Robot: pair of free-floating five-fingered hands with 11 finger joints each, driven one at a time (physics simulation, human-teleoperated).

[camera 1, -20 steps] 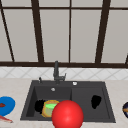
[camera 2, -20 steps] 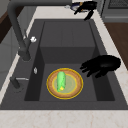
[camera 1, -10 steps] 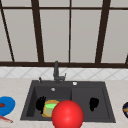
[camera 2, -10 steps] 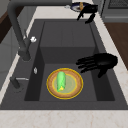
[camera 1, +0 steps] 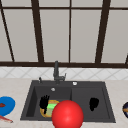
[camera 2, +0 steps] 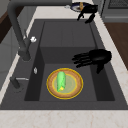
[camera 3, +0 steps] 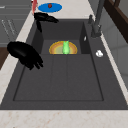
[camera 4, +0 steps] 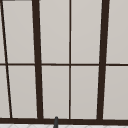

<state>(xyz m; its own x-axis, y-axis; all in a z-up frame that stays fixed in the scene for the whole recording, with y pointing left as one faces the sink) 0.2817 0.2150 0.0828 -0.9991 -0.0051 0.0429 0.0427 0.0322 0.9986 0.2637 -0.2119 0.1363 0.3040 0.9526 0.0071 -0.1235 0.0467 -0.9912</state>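
My left hand (camera 1: 44, 103) is hovering over the basin of the dark grey sink (camera 1: 107, 100), fingers stretched out nearly straight and spread, gripping nothing. In the left side view that hand (camera 2: 96, 58) is floating above the basin's right part, fingertips aiming left toward the faucet side, just above and beyond the round yellow-rimmed plate (camera 2: 75, 90); I cannot tell whether it is touching anything. The plate is lying flat on the basin floor, and a green cucumber-like vegetable (camera 2: 60, 81) is lying along its middle. From the front, the plate (camera 1: 43, 111) is sitting just right of my left hand, with the green vegetable (camera 1: 51, 106) on it, partly covered by a big glossy red ball (camera 1: 67, 115) sitting nearer the camera. My right hand (camera 1: 93, 103) is hanging idle over the flat drainboard on the right, fingers loosely curled downward, holding nothing; in the right side view it (camera 3: 25, 55) is sitting at the near left edge of the sink. The dark tall faucet (camera 1: 56, 72) is standing at the far rim behind the basin. A flat blue plate (camera 1: 6, 105) with a small dark red item on it is lying on the left counter, and a dark bowl (camera 1: 125, 109) is sitting at the right counter edge.
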